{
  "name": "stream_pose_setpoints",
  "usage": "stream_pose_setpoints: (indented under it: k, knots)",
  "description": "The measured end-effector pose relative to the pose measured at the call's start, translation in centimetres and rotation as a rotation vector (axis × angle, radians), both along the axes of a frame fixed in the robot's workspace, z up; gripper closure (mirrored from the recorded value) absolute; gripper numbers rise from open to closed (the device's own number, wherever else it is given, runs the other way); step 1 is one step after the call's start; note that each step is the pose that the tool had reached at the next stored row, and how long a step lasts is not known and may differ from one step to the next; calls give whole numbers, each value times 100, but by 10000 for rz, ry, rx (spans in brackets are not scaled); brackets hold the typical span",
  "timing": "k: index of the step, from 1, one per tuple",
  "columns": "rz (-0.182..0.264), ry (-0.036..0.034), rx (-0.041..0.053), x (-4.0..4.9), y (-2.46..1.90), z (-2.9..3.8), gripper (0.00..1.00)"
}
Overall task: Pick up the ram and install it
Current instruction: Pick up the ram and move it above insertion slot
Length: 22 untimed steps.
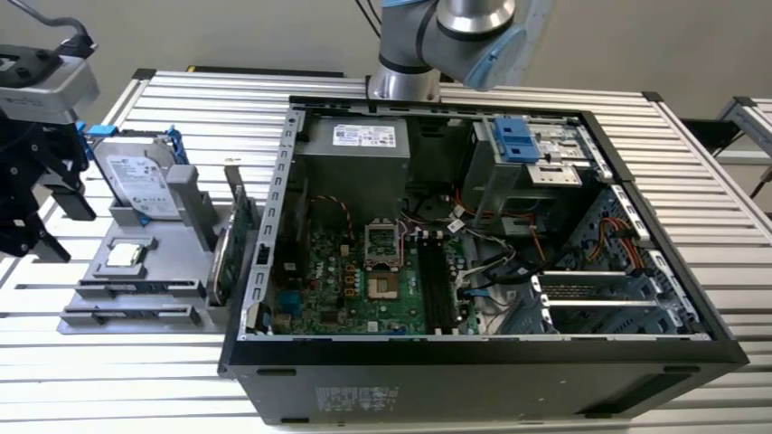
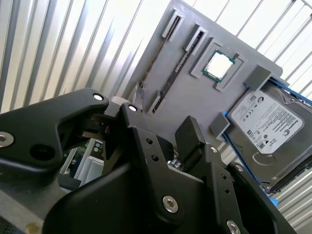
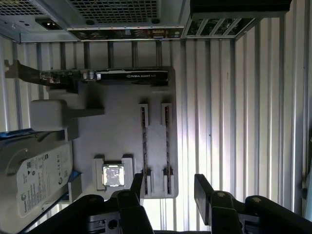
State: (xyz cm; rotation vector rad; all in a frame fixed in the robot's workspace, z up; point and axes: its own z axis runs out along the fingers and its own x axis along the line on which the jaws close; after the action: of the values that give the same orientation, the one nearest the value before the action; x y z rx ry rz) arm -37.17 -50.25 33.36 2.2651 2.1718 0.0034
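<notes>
Two ram sticks, thin and dark, stand on edge in the slotted holders of a grey fixture tray [image 1: 145, 262] to the exterior view's left of the computer case. In the first wrist view they are ram stick [image 3: 144, 146] and ram stick [image 3: 167, 146]; the second wrist view shows both ram sticks [image 2: 157, 61]. My gripper [image 3: 169, 189] hovers above the tray's ram end, open, with nothing between its black fingers [image 3: 137, 185]. It also shows at the far left of the exterior view as gripper [image 1: 46, 221]. The motherboard's long black slots [image 1: 435, 285] lie inside the open case.
On the tray sit a silver hard drive [image 1: 136, 181] in a blue frame, a processor chip [image 1: 126, 256] and a green card with a metal bracket [image 1: 227, 249] standing next to the case wall. The open case [image 1: 483, 353] holds cables, a drive cage and a power supply.
</notes>
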Motion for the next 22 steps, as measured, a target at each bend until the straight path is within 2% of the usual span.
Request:
stream_pose_setpoints:
  k: [22]
  knots:
    - [0, 1, 0, 0, 0, -145, 0]
